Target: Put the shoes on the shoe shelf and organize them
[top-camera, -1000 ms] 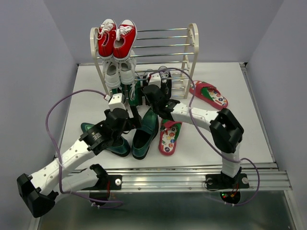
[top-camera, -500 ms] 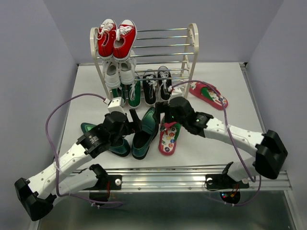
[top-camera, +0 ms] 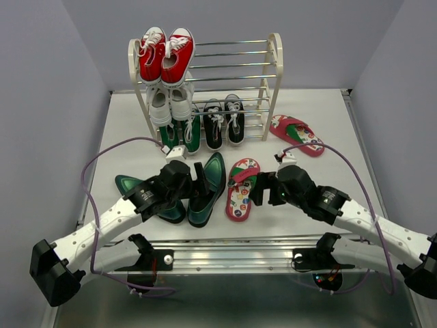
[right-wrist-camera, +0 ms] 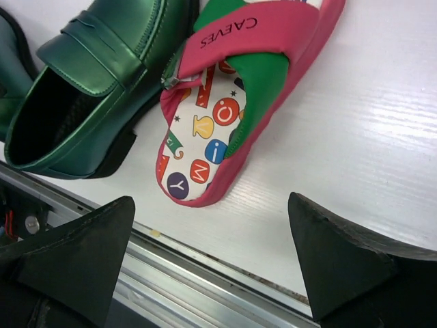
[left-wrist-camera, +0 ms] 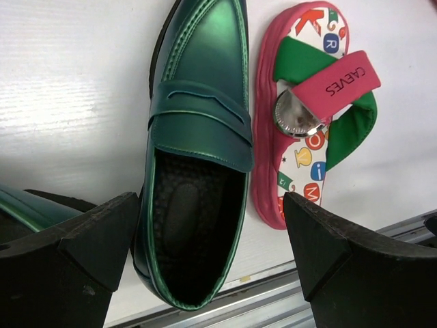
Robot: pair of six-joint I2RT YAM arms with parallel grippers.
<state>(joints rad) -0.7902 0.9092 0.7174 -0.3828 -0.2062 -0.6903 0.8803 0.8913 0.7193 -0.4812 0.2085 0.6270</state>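
Green loafer [left-wrist-camera: 198, 123] awaits pickup under the released left end effector [left-wrist-camera: 212, 229], red flip-flop [right-wrist-camera: 205, 157] at its 3 o'clock under the released right end effector [right-wrist-camera: 210, 201]; next, likely, descend and clench.

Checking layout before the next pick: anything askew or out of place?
The flip-flops are split: the near flip-flop lies beside a green loafer at the front, the far flip-flop sits skewed right of the shoe shelf. No visible damage.

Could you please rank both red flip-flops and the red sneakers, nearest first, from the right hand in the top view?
1. Near flip-flop, beside the right hand.
2. Far flip-flop, right of the shelf.
3. Red sneakers, atop the shelf.
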